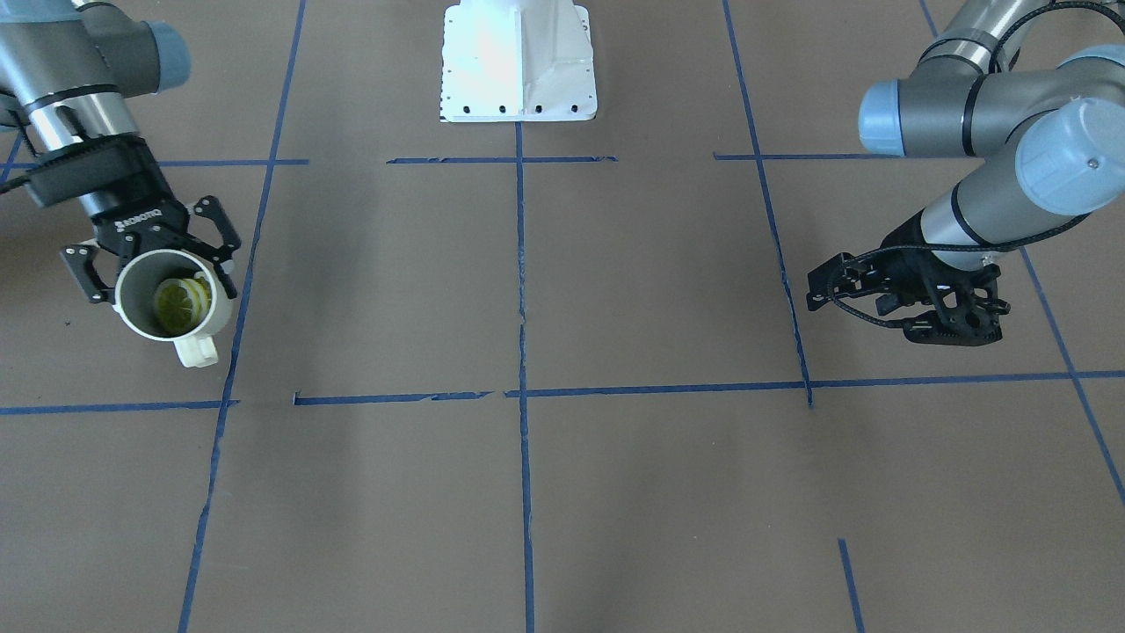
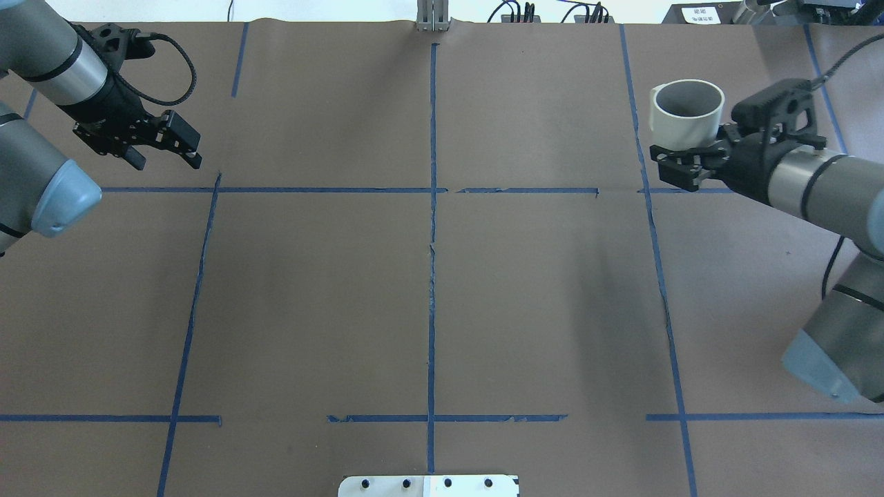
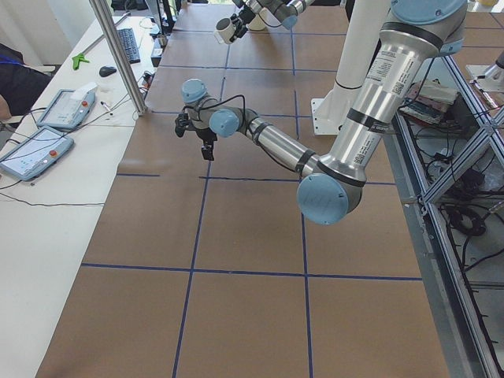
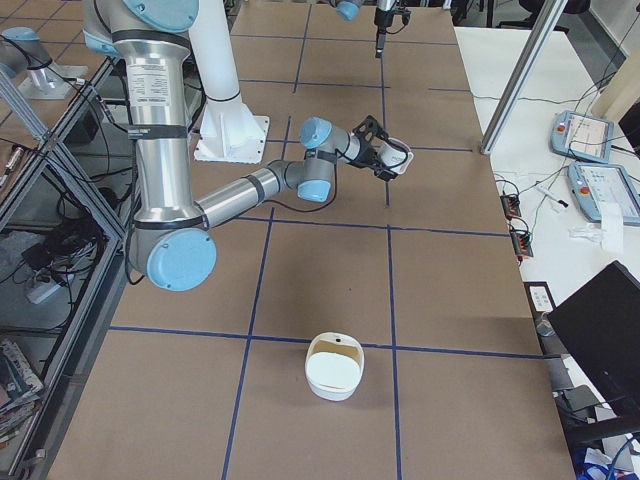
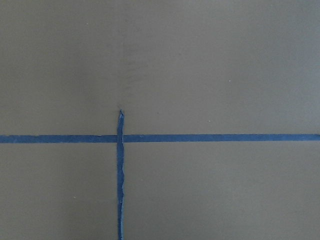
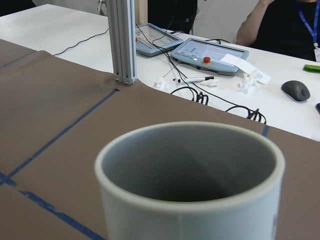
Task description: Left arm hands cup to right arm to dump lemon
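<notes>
The white cup [image 1: 141,321] hangs above the table at the robot's right side, and my right gripper [image 1: 158,264] is shut on its body. Its mouth faces up and its handle [image 1: 198,352] points away from the wrist. The yellow-green lemon [image 1: 182,303] slice lies inside the cup. In the overhead view the cup [image 2: 687,114] shows its grey inside, as does the cup [image 6: 190,190] in the right wrist view. My left gripper [image 2: 169,160] hovers over the table's far left with its fingers apart and nothing between them.
The white robot base [image 1: 518,61] stands at the table's middle edge. A white bowl-like container [image 4: 333,367] sits on the table near the robot's right end. Blue tape lines [image 2: 431,228] cross the brown table. Control pendants and cables [image 6: 210,50] lie beyond the far edge.
</notes>
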### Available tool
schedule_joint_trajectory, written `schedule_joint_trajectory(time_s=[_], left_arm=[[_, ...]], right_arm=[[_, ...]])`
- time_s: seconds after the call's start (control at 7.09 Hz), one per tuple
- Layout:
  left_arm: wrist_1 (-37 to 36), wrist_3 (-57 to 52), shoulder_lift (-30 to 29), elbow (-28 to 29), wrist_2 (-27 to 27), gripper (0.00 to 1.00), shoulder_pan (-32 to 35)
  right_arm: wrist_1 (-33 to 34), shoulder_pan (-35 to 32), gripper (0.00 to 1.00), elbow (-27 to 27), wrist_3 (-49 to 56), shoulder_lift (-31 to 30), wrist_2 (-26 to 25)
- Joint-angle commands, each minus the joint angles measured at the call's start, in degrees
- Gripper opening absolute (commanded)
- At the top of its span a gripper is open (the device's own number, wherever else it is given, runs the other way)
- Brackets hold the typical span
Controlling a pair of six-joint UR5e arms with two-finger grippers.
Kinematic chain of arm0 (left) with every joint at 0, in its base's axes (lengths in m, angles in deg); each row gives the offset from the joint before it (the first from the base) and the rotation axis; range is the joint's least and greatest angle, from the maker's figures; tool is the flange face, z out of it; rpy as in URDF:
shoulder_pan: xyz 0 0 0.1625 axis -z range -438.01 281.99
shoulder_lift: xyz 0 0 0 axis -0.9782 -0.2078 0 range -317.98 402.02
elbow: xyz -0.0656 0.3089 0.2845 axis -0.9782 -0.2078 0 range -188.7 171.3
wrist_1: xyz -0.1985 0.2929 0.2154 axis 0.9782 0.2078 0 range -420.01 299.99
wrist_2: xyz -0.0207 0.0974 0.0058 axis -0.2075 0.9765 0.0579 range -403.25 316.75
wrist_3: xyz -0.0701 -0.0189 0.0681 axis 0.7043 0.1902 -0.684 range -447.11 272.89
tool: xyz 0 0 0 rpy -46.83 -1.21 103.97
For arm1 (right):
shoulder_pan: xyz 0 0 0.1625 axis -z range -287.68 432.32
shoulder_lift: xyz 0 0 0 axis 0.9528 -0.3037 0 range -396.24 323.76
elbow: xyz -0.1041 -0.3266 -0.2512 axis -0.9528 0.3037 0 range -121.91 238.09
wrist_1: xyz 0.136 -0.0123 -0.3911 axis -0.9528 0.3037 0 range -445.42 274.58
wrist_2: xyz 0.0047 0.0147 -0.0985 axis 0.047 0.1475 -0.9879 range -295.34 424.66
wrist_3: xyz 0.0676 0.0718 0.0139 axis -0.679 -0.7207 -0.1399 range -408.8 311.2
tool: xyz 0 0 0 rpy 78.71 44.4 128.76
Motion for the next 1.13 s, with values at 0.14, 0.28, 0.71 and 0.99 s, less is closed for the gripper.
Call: schedule_joint_trajectory(time_s=[0.14,0.28,0.71,0.99], left_arm=[[-7.6,-4.2,0.7,-2.7,2.9,1.0,0.9],[-7.7,-3.6,0.7,-2.6,2.9,1.0,0.7],[-7.6,2.4,-0.1,-4.1,6.2,1.0,-1.3],[-7.6,2.5,-0.1,-4.5,6.2,1.0,-1.3]], right_arm=[[-19.6,-12.0,0.06,6.9,1.3,-11.6,14.2],[-24.6,-18.0,0.09,9.3,1.1,-14.6,20.1],[-34.0,-31.8,0.13,16.9,0.2,-20.4,31.9],[-44.6,-33.8,0.12,24.8,-8.0,-20.4,33.2]])
